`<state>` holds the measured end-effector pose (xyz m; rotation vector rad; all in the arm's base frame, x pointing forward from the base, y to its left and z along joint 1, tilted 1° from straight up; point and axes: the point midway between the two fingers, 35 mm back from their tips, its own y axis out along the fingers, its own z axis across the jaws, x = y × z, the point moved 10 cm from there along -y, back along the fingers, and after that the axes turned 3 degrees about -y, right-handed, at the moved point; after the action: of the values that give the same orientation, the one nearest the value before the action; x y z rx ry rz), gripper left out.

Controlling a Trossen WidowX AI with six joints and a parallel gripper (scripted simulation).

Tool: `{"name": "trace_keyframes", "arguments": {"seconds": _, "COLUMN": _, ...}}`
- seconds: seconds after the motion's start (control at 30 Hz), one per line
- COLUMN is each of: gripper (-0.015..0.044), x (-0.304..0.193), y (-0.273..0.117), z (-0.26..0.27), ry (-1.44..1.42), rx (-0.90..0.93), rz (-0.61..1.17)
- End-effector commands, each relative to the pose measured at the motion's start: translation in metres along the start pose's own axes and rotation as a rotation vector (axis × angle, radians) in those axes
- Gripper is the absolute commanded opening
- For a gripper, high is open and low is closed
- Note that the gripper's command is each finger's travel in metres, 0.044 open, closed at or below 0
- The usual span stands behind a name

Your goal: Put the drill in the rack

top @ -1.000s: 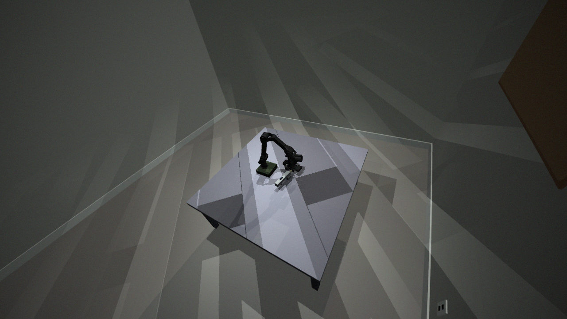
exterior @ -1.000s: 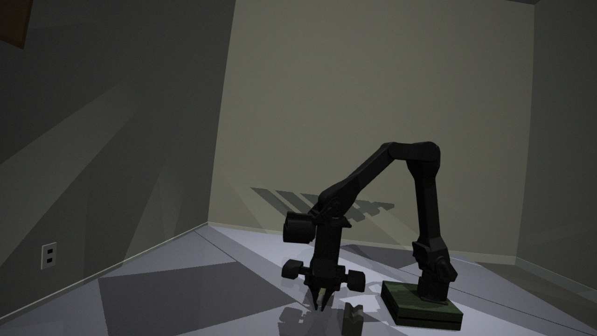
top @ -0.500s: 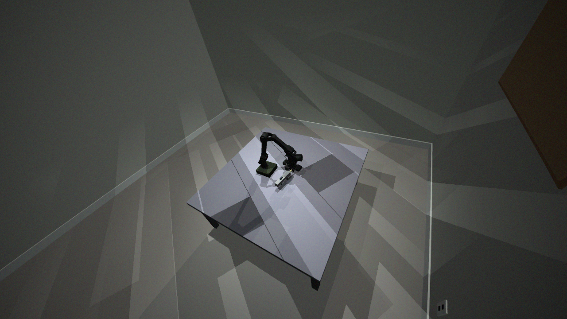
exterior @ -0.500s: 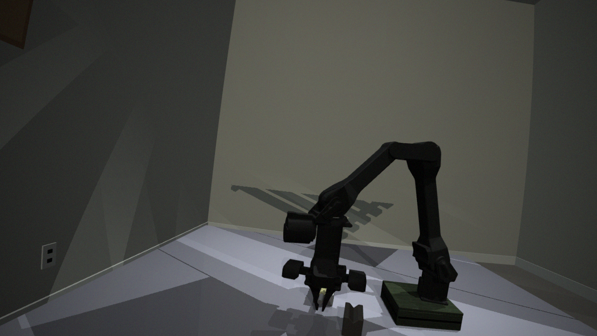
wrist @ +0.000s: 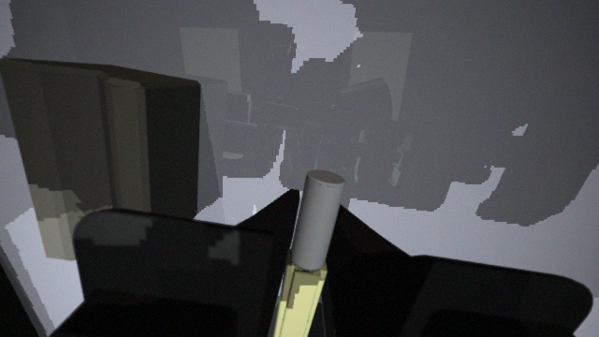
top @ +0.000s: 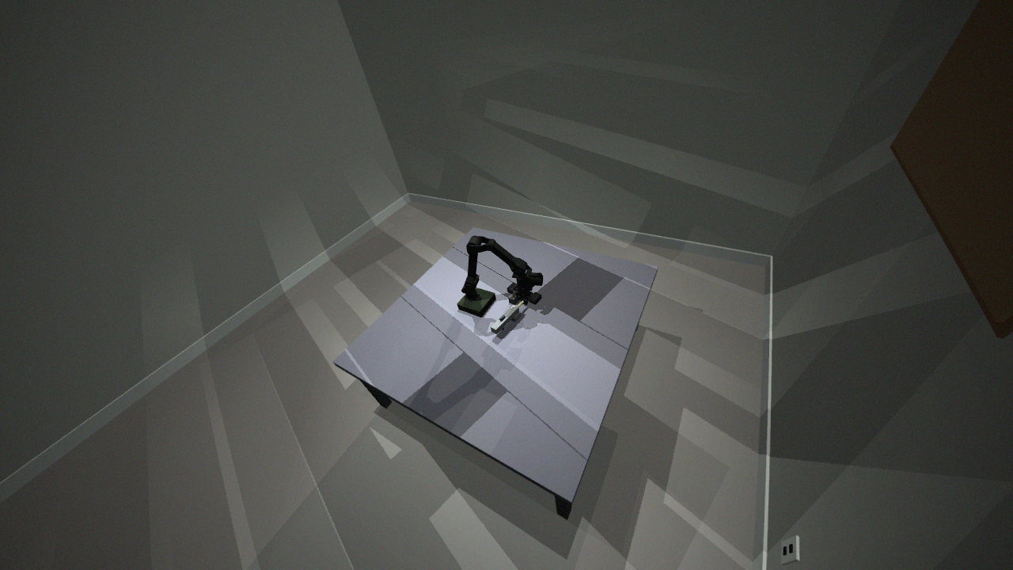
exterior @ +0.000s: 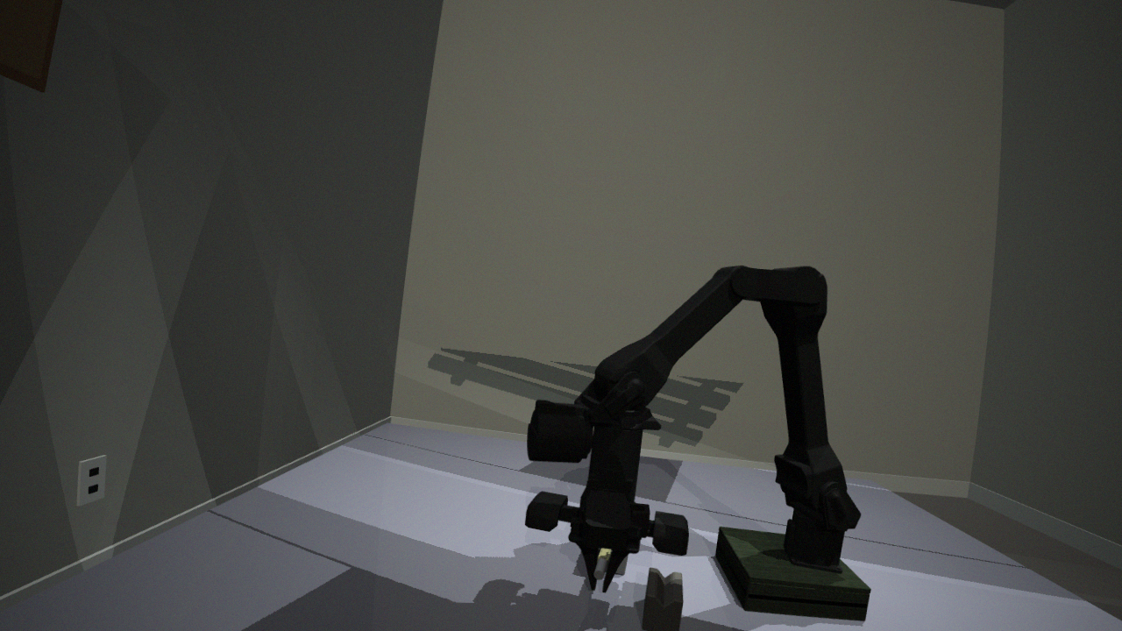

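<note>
The drill, a grey cylinder with a pale yellow section behind it, is between my fingers. My gripper is shut on it. The cylinder's free end points away from the wrist camera. The rack, a block with a V groove, stands beside the drill, left in the wrist view. The long pale holder is on the camera side of my gripper in the top view. A dark piece on it may be the key. The wrist view does not show whether the drill's rear end is inside the holder.
The arm's green base block stands on the table near the rack. Hard shadows of the arm and gripper cross the table top. The table's edges lie well away from the holder.
</note>
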<state>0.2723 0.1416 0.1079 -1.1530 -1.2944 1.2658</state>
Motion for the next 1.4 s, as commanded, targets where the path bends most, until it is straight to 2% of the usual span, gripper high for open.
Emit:
{"name": "trace_keyframes", "arguments": {"seconds": 0.0, "gripper": 0.0000, "x": 0.008, "y": -0.001, "z": -0.002, "ry": 0.003, "rx": -0.003, "rz": -0.004}}
{"name": "trace_keyframes", "arguments": {"seconds": 0.97, "gripper": 0.0000, "x": 0.049, "y": -0.001, "z": -0.003, "ry": 0.003, "rx": -0.003, "rz": -0.008}}
{"name": "trace_keyframes", "arguments": {"seconds": 1.37, "gripper": 0.0000, "x": 0.044, "y": -0.007, "z": -0.002, "ry": 0.003, "rx": -0.003, "rz": -0.007}}
